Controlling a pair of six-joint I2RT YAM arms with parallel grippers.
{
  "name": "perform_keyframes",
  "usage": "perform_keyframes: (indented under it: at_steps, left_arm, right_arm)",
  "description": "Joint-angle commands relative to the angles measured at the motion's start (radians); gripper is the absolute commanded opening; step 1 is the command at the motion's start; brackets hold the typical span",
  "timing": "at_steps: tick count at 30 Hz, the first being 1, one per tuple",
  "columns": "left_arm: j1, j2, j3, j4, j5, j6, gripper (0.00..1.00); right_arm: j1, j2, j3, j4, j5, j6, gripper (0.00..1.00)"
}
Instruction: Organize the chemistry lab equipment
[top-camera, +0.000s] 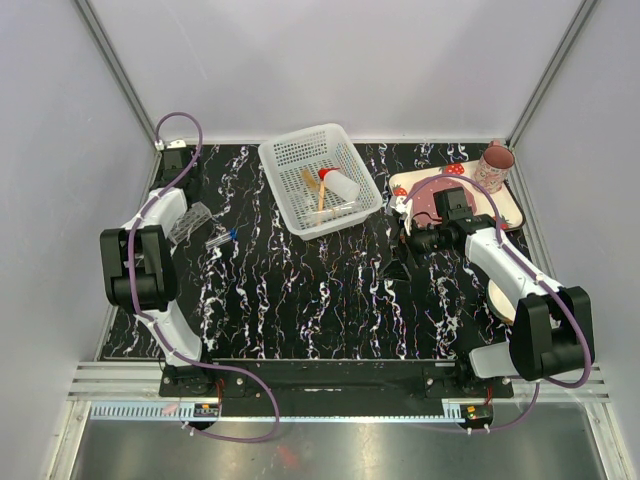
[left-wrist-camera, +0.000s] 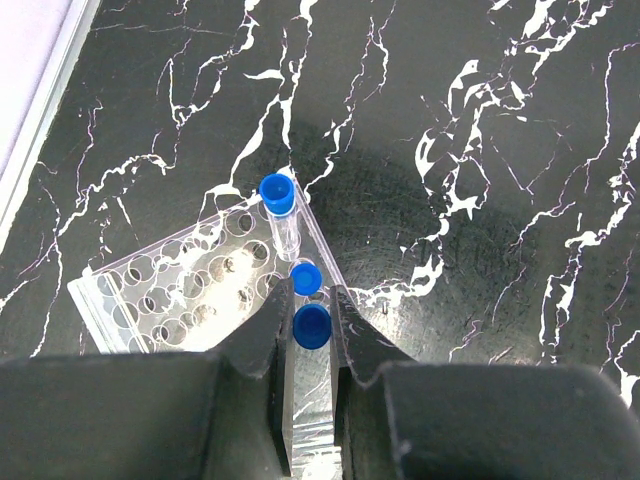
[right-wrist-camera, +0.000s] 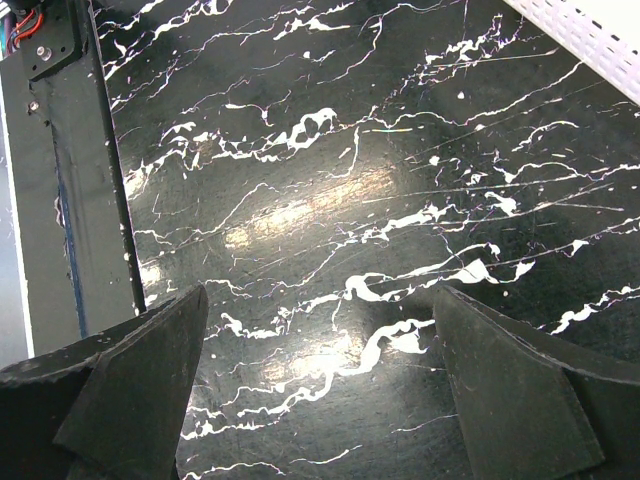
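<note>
Tubes with blue caps (left-wrist-camera: 283, 225) stand along the right edge of the clear tube rack (left-wrist-camera: 180, 290), low and left of centre in the left wrist view. One of them sits right between the fingers of the left claw (left-wrist-camera: 308, 308). Those jaws are drawn in narrow on either side of its cap, and from here I can't tell whether they actually pinch it or only bracket it. My guess is that the arm is seating that tube into the rack, which would explain why it comes in along that row.

Seen from overhead, the rack lies at the left side of the black marbled tabletop (top-camera: 300, 300). The white basket (top-camera: 285, 160) at upper centre holds the orange sticks (top-camera: 311, 184) and the red-capped squeeze bottle (top-camera: 340, 186), so those look sorted.

The right claw (right-wrist-camera: 320, 295) hangs wide open over the tabletop, right of centre, with nothing between its fingers. It is just below the strawberry tray (top-camera: 512, 205) and the pink mug (top-camera: 495, 165). I'd say it is parked there to keep out of the left arm's way.
</note>
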Motion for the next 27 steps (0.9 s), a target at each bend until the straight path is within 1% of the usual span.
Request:
perform_keyframes:
  at_steps: [1, 16, 27]
  left_arm:
    - [-0.008, 0.006, -0.002, 0.04, -0.036, 0.02, 0.09]
    - [-0.013, -0.034, -0.013, 0.071, -0.038, 0.031, 0.09]
    - [-0.011, -0.109, -0.066, 0.102, -0.024, 0.04, 0.08]
  right_arm:
    - [-0.001, 0.002, 0.047, -0.008, -0.001, -0.021, 1.0]
    - [-0.001, 0.007, 0.047, -0.013, 0.002, -0.028, 1.0]
    - [-0.001, 0.007, 0.05, -0.019, 0.002, -0.032, 0.99]
